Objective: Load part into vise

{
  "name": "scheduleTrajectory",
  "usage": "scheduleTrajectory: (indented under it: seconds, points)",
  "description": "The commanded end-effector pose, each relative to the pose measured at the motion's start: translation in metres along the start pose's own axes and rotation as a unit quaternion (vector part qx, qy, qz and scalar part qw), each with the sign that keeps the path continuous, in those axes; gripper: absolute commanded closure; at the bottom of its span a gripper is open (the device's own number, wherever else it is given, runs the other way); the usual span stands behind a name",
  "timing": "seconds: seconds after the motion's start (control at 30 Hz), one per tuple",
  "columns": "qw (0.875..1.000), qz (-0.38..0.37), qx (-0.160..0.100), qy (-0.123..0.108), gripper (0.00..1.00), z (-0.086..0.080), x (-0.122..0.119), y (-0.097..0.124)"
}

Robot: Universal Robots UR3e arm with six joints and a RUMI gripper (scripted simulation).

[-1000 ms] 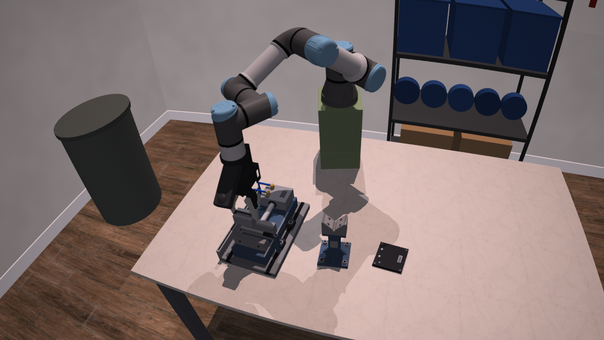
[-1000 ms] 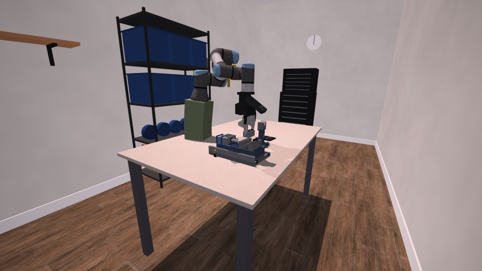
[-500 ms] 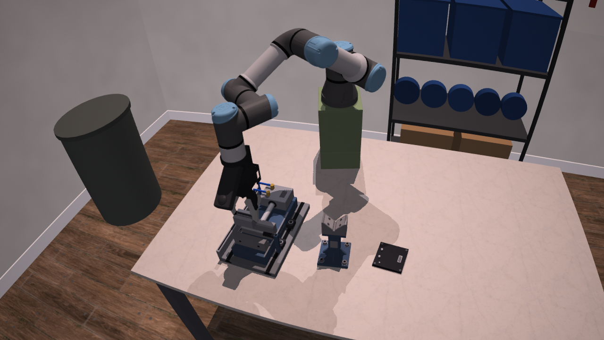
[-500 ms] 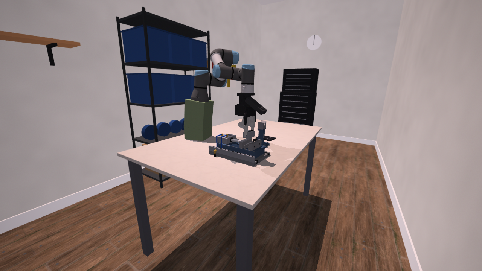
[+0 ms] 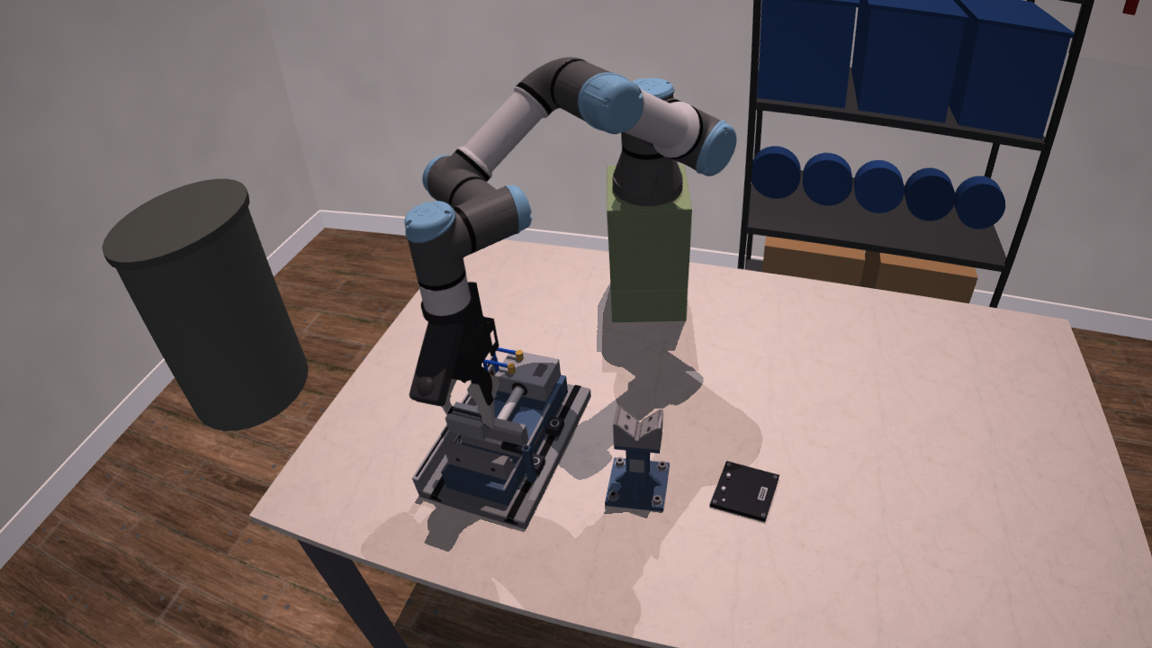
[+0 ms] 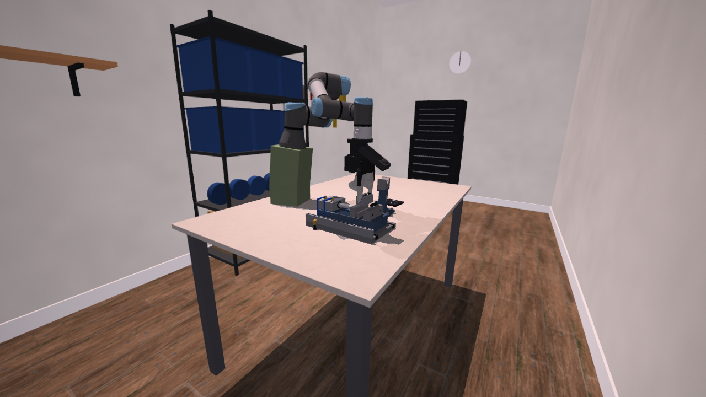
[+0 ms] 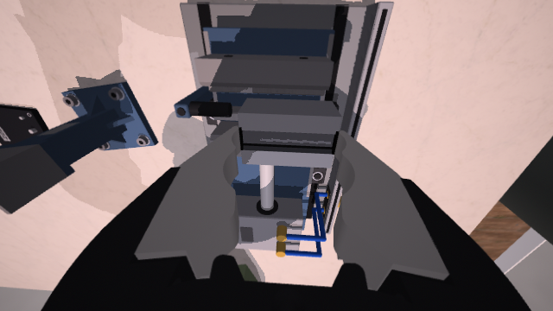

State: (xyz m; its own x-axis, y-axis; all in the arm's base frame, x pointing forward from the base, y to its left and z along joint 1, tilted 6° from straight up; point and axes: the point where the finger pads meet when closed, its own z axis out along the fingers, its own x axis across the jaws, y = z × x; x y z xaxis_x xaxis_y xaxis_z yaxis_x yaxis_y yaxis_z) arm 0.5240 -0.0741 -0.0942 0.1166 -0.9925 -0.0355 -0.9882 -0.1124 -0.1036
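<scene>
Wrist view first: the gripper [image 5: 485, 415] [image 6: 365, 195] [image 7: 287, 130] has its jaws clenched on the part [image 5: 503, 431] [image 6: 365, 200] [image 7: 289, 122], one on each end. That looks like a good way to hold it, as both long sides stay free and one of them must go flat against the fixed jaw.

The part is up over the vise [image 5: 479, 481] [image 6: 340, 226] [image 7: 270, 43], not down on its two low bars. A long dark dip shows on the side turned to the wrist. I think it is the slot, facing up as it should, but I cannot be sure.

The stop [image 5: 511, 445] [image 7: 212, 109] pokes in from one side, near one end of the part. It is there so the part can go no further that way. I cannot tell if they touch.

The V-block [image 5: 637, 428] [image 6: 383, 184] [image 7: 30, 173] holds nothing. It stands beside the vise, handy for a change of grip. Past it, the dark plate [image 5: 744, 491] [image 6: 395, 202] [image 7: 19, 125] lies flat on the table [image 5: 910, 451] [image 6: 276, 246] [image 7: 454, 86].

Next, the part should go toward the fixed jaw, then down. The jaw at the stop end could bump the stop, so that side needs care.
</scene>
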Motion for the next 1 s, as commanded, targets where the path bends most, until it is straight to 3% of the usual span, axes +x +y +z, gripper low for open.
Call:
scheduleTrajectory:
  seconds: [0.0, 0.97]
  points:
    - [1.0, 0.0, 0.002, 0.001, 1.0, 0.0023, 0.0006, -0.0012]
    - [1.0, 0.0, 0.002, 0.001, 1.0, 0.0083, 0.0007, -0.0013]
